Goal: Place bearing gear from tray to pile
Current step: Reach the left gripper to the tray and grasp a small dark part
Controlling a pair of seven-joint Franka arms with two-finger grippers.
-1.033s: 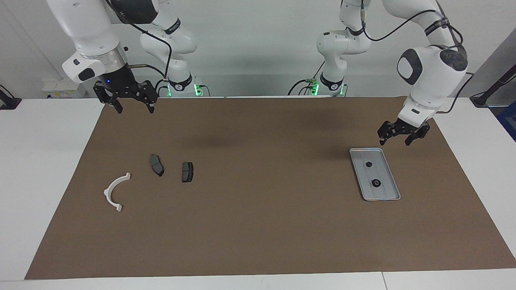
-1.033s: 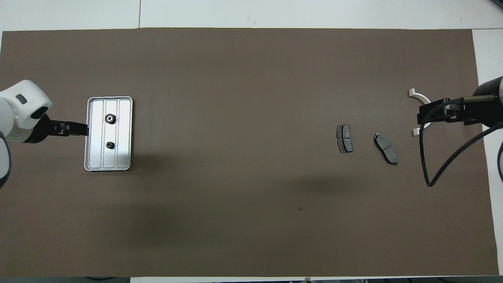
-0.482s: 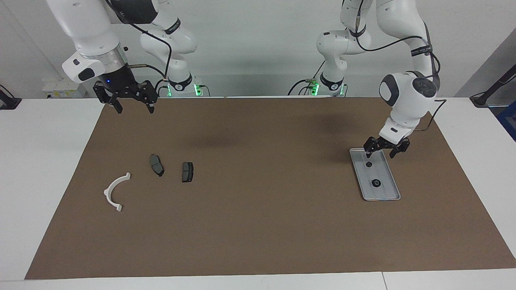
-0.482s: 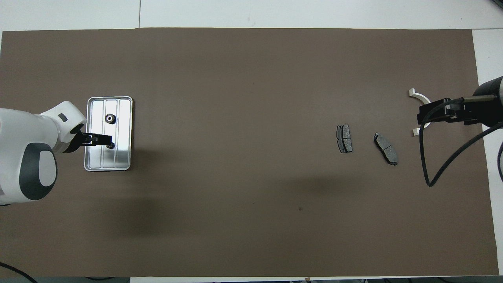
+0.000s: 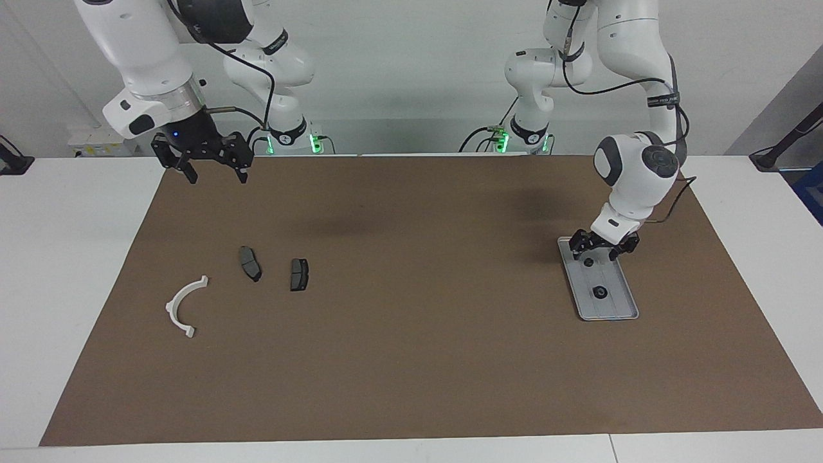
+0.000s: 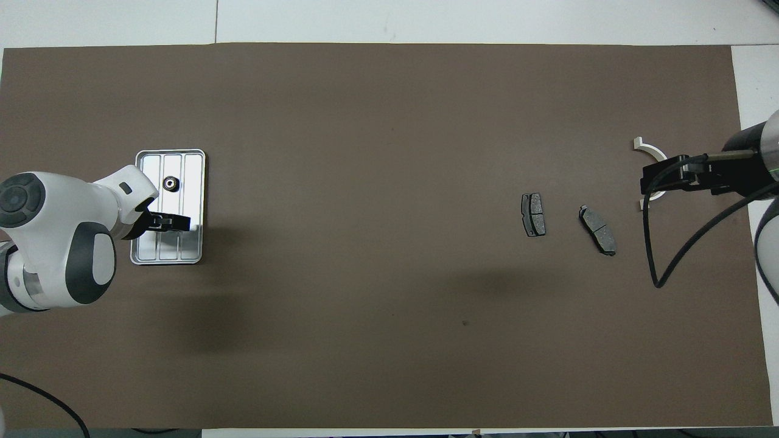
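In the facing view, the right gripper [image 5: 215, 172] hangs in the air at about ten o'clock, over the corner of the brown mat [image 5: 411, 360] at the right arm's end of the counter [image 5: 77, 257]. Its fingers are spread and hold nothing. This arm is starting to move.

The pile lies on the mat at about nine o'clock. It is made up of the white bracket [image 5: 172, 302], one brake pad [image 5: 249, 263] beside it, and a second brake pad [image 5: 299, 274] just beside that, none of them touching.

At about three o'clock we see the tray [image 5: 618, 310] flat on the mat, with two bearing gears in it. One gear [image 5: 599, 292] sits near the tray's middle. The other gear [image 5: 587, 262] sits nearer to the robots. The left gripper [image 5: 598, 252] is low over that end of the tray. Its fingers are spread on either side of this gear, and we cannot tell whether they touch it.
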